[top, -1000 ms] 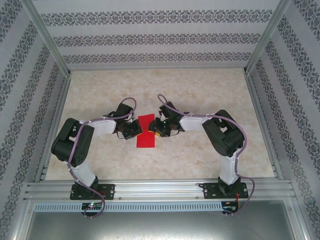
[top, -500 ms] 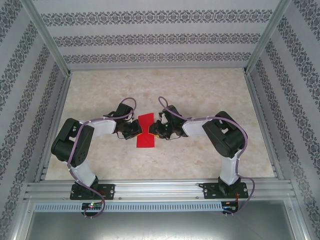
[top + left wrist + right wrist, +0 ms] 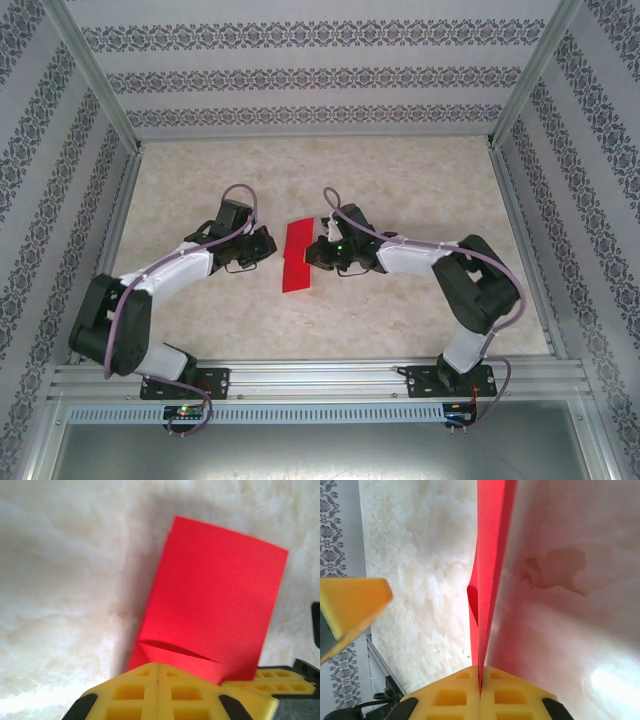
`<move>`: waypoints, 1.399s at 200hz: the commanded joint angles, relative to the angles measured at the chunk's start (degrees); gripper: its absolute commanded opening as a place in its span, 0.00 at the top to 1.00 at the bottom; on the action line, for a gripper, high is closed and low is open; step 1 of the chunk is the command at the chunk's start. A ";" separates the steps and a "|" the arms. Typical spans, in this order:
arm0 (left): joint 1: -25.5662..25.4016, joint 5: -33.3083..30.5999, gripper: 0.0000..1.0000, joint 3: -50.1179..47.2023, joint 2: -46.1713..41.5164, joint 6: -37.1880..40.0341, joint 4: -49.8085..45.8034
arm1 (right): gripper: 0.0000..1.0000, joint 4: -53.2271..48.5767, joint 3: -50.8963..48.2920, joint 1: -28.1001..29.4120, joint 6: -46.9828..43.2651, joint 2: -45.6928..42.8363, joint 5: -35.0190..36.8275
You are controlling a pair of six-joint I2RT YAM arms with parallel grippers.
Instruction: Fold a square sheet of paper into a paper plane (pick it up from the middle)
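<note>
The square sheet of paper (image 3: 297,255) is bright red and folded into a narrow strip at the middle of the table. My right gripper (image 3: 318,252) is shut on its right edge; in the right wrist view the paper (image 3: 490,555) stands edge-on out of the closed yellow tips (image 3: 480,669). My left gripper (image 3: 268,244) is shut with nothing in it, just left of the strip. The left wrist view has its closed tips (image 3: 158,665) below the paper (image 3: 215,595), which has a raised flap. A right finger (image 3: 265,677) touches the middle of the paper's right edge.
The pale marbled table (image 3: 400,180) is bounded by patterned walls (image 3: 310,75) at the back and sides. An aluminium rail (image 3: 310,378) carrying both arm bases runs along the near edge. One yellow finger of the left gripper (image 3: 350,605) shows at the left of the right wrist view.
My right gripper has shut on the paper's right edge. The left arm has swung its elbow out to the left and its gripper has drawn back from the paper. The strip shifted slightly.
</note>
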 commanded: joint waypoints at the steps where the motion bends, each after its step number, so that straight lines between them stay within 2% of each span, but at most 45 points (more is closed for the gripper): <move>1: -0.46 -6.82 0.99 -0.53 -4.39 -0.37 -4.71 | 0.97 -14.11 2.44 -1.43 -7.27 -6.44 7.19; 26: -0.49 -10.83 0.97 -0.86 -9.75 -0.47 -6.47 | 0.96 -30.74 7.44 -2.00 -13.47 -13.06 18.70; 44: -0.47 -14.08 0.95 -1.09 -13.23 -0.68 -7.80 | 0.95 -42.64 12.25 -2.00 -16.20 -16.31 30.14; 65: -0.54 -16.90 0.94 -1.99 -16.90 -0.69 -8.48 | 0.95 -50.77 15.71 -1.99 -18.30 -18.58 38.43; 120: -0.51 -19.56 0.90 -5.01 -21.34 -2.03 -6.37 | 0.95 -55.39 19.85 0.89 -19.39 -21.16 46.16; 160: -0.47 -18.13 0.71 -4.03 -19.32 -1.57 -6.39 | 0.95 -58.86 23.48 4.53 -20.63 -18.50 52.18; 212: -0.46 -19.14 0.70 -3.85 -19.27 -2.21 -6.75 | 0.95 -69.12 30.25 9.96 -21.09 -10.01 65.48; 235: -0.50 -20.68 0.69 -3.90 -20.05 -2.21 -8.23 | 0.95 -72.67 31.25 10.62 -18.22 -5.19 66.87; 280: -0.54 -23.75 0.68 -5.23 -22.83 -2.59 -9.63 | 0.95 -74.90 33.06 12.58 -15.16 4.66 64.50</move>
